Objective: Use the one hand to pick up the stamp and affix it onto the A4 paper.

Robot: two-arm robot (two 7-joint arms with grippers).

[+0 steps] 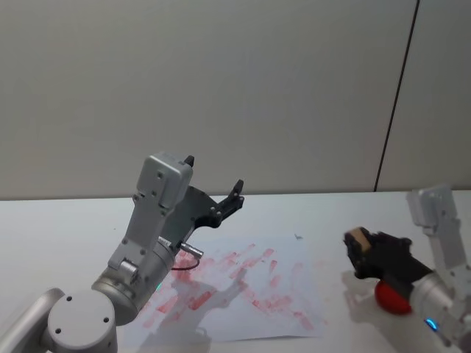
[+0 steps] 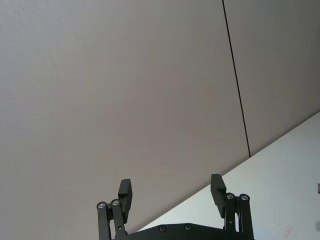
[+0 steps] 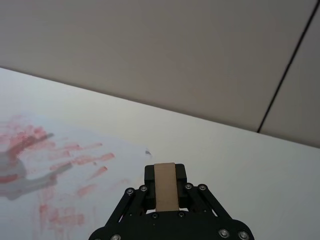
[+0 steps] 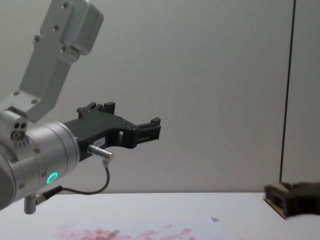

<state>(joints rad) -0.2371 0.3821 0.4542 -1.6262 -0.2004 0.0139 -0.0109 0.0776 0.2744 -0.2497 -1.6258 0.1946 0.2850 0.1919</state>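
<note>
Stamp (image 1: 359,237) clamped in right claw (image 1: 362,247), just beside A4 paper (image 1: 283,290)

- The A4 paper (image 1: 287,254) lies flat on the table (image 1: 59,220), before me, at centre.
- My left gripper (image 1: 213,173) is raised on the left, well above the paper and clear of it.
- My right gripper (image 1: 358,246) is right of the paper, beyond its edge, above the table.
- The stamp (image 1: 360,237) sits clamped between the right gripper's fingers.
- A wall (image 1: 221,88) stands behind the table.
</note>
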